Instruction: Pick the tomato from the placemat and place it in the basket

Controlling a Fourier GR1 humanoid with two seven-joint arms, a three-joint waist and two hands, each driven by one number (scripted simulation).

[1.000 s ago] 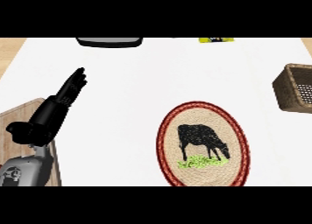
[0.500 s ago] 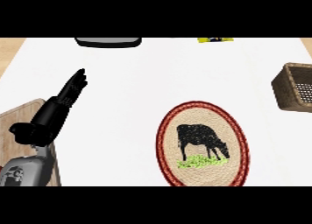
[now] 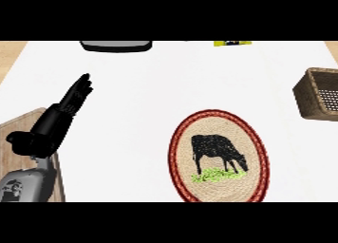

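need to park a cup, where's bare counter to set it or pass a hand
Widest bare patch: between the left hand, the placemat and the dark object at the far edge. A narrower strip separates placemat and basket. Tightest near the basket.

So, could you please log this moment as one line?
left hand: open, at left | right hand: unseen | tomato: unseen | placemat: centre-right | basket: right edge

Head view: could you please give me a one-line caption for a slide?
Left hand open, left of the cow placemat; basket at right edge; no tomato in sight.
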